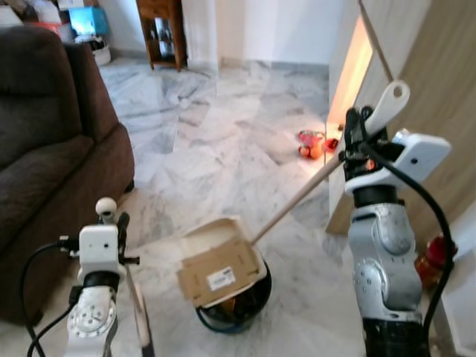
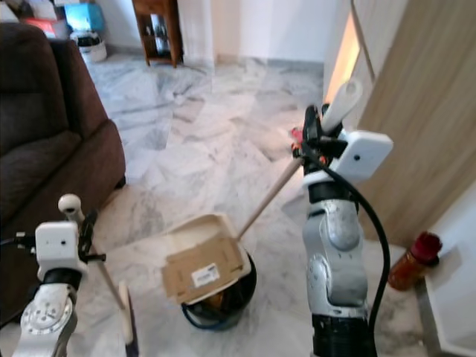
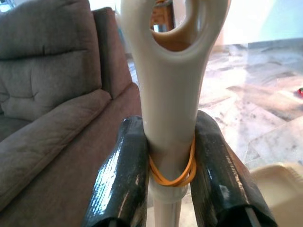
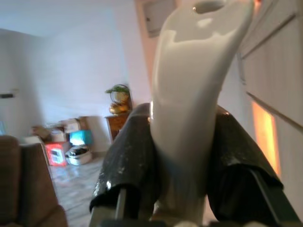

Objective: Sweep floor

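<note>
Fingers [image 4: 128,161] of the right gripper [image 1: 355,141] clamp the cream grip of a dustpan [image 1: 297,197] whose pole slants down to the bin [image 1: 234,301]. Left gripper [image 1: 119,230] pinches a second handle [image 3: 173,94] the same way, probably a broom's, its pole dropping to the floor [image 1: 223,126] beside the sofa [image 1: 52,149]. Tools look in use, the cardboard already in the dustpan. Next, I judge, the dustpan must tip its cardboard into the bin. Counted: two handles, one bin, one cardboard box, a few red toys [image 1: 314,143].

One sofa [image 1: 44,149], one cardboard box [image 1: 219,269], two handles [image 1: 390,100].
</note>
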`<state>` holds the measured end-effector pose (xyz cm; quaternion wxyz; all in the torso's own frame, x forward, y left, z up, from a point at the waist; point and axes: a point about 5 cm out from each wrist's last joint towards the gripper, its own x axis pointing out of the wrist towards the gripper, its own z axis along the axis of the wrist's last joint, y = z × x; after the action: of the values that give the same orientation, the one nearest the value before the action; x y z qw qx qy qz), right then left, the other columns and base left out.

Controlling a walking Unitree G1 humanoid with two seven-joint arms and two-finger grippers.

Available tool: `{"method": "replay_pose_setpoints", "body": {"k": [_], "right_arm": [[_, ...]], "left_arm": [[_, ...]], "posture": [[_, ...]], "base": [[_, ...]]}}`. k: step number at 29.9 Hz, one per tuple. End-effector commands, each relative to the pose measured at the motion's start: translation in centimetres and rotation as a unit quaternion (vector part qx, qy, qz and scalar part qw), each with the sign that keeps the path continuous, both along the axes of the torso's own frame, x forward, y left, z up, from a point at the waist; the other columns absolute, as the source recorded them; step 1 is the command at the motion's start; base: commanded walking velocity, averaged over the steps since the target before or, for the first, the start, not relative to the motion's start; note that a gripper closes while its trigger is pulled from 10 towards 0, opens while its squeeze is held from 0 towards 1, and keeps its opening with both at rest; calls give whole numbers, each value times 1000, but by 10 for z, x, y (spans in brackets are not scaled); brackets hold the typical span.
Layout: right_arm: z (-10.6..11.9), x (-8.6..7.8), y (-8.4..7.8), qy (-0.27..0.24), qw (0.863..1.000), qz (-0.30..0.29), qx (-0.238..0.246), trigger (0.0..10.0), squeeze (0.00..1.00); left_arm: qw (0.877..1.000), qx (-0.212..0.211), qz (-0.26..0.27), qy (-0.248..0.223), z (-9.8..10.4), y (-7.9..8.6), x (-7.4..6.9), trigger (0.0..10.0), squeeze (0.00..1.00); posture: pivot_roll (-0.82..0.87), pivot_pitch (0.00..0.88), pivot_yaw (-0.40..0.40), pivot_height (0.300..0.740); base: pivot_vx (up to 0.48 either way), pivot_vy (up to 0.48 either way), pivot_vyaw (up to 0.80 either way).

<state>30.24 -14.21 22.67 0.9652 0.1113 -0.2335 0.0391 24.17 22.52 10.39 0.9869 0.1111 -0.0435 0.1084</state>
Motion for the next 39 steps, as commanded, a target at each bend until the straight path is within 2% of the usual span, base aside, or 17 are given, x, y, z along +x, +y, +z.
{"method": "replay_pose_setpoints", "body": {"k": [1,9,18,25,27,33,39], "right_arm": [[12,-2,-3,-27,999,2,26,10000,0],[13,-2,-3,-31,999,-7,23,10000,0],[12,-2,-5,-32,999,-10,20,10000,0],[12,-5,-2,-41,999,-14,-23,10000,0],[13,-7,6,-52,997,-5,-59,10000,0],[11,-12,21,-59,995,20,-80,10000,0],[9,-24,46,-82,989,55,-114,10000,0]], "left_arm": [[1000,14,-3,-22,10,0,2,10000,0],[1000,12,-6,-23,10,-1,2,10000,0],[1000,7,-8,-26,10,-2,1,10000,0],[1000,7,-8,-25,10,-2,1,10000,0],[1000,5,-8,-25,10,-2,1,10000,0],[1000,5,-5,-27,10,-1,1,10000,0],[1000,6,-4,-29,11,-1,1,10000,0]], "posture": [[160,18,41,740],[161,16,40,740],[158,23,38,740],[160,28,38,740],[157,31,38,740],[158,37,39,740],[158,39,39,740]], "base": [[341,0,0],[336,0,-268],[0,0,0],[0,0,0],[0,0,0],[0,0,0],[0,0,0]]}}
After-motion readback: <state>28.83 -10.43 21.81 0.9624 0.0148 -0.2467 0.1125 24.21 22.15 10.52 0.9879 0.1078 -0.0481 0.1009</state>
